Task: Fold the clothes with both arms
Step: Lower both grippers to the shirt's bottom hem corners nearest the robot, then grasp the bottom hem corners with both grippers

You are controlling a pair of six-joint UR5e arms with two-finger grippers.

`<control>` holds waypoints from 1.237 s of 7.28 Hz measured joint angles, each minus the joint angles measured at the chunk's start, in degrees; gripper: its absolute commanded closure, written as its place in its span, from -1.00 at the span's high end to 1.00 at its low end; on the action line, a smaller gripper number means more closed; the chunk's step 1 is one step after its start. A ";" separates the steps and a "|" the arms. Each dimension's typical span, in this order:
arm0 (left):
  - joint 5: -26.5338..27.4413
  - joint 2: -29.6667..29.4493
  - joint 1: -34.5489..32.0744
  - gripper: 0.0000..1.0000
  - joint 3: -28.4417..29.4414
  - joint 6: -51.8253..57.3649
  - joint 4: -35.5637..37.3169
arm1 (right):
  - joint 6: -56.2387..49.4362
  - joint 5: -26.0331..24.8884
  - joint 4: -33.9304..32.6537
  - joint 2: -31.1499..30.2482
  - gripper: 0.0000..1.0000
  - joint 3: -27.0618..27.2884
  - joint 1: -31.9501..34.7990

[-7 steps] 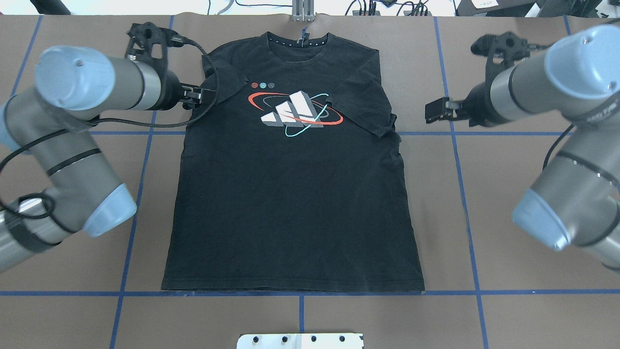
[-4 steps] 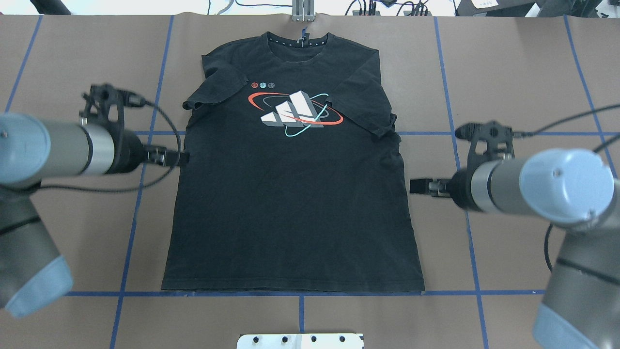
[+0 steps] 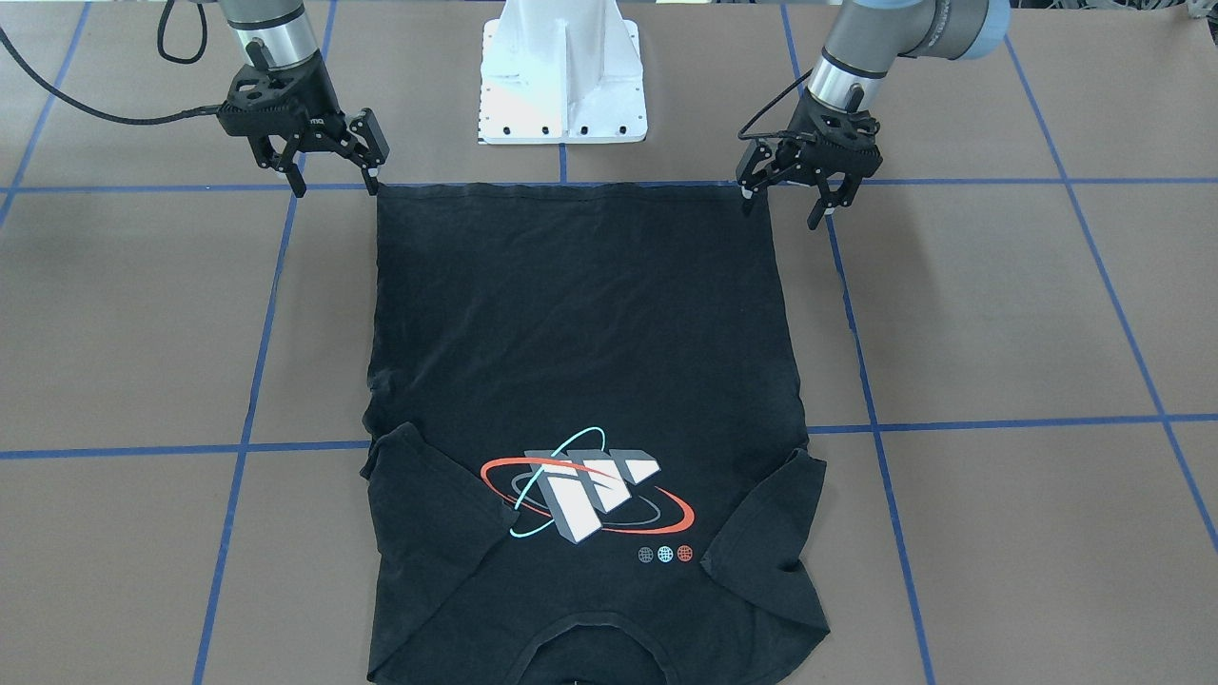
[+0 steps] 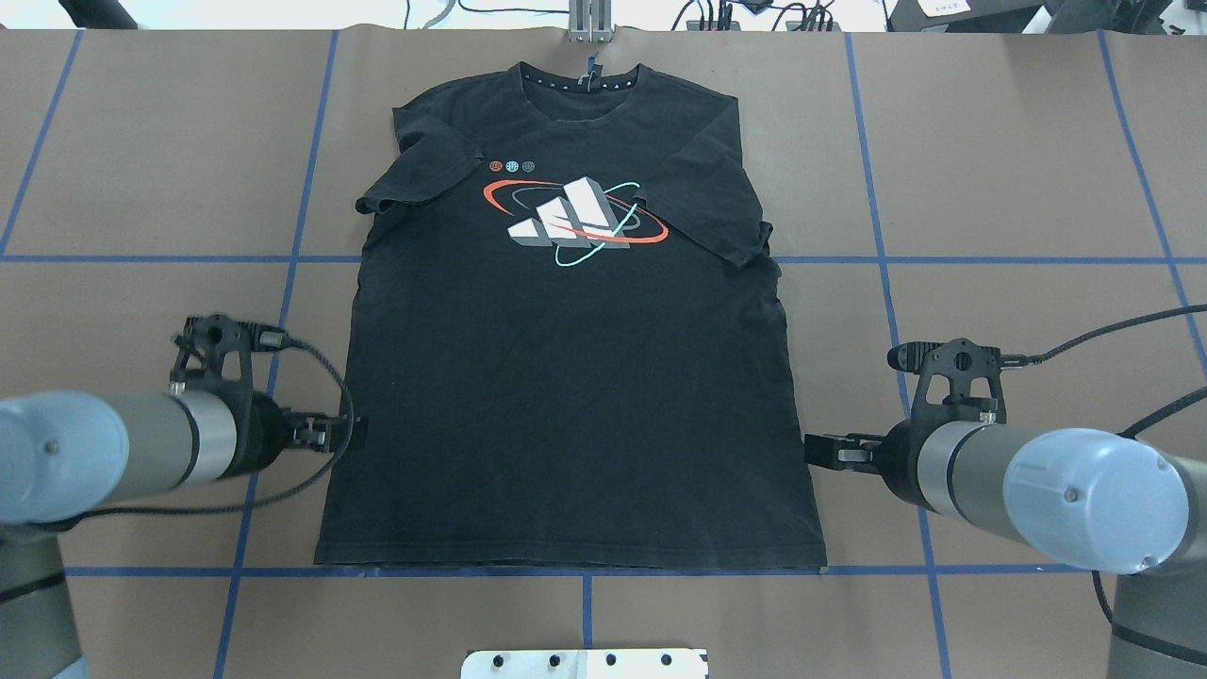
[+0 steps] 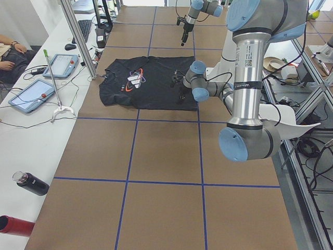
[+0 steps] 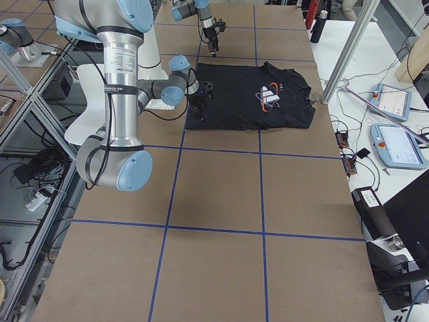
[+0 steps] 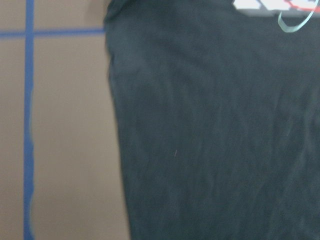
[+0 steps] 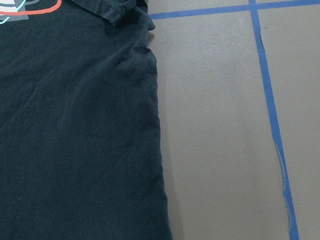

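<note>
shirt [image 3: 571, 314] is light, limp, thin; left hand [image 3: 782, 211] and right hand [image 3: 335, 185] both released, so pinch its bottom corner beside each.

The T-shirt [image 3: 580, 314] loses its collar at the front-facing view's bottom edge (left wrist view: blurred).

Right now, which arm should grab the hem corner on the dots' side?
Left. The left pincer, open, hangs beside that corner; the right pincer is across the shirt, at the other corner.
</note>
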 measured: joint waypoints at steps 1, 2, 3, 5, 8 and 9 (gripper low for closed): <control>1.10 1.65 2.38 0.82 0.08 -2.14 -0.82 | 0.16 -0.41 0.32 -0.10 1.00 0.04 -0.39; 1.72 2.38 4.47 0.54 0.17 -4.17 -1.15 | 0.24 -0.56 0.48 -0.15 1.00 0.06 -0.53; 2.30 2.60 6.79 0.35 0.24 -6.67 -1.26 | 0.27 -0.61 0.53 -0.20 1.00 0.08 -0.55; 3.92 2.63 10.76 0.11 0.34 -10.74 -1.26 | 0.29 -0.68 0.56 -0.24 1.00 0.08 -0.59; 3.98 2.51 11.74 0.11 0.53 -11.72 -1.21 | 0.27 -0.68 0.57 -0.16 1.00 0.08 -0.59; 3.85 2.53 11.75 0.10 0.66 -11.69 -1.16 | 0.24 -0.69 0.57 -0.16 1.00 0.08 -0.59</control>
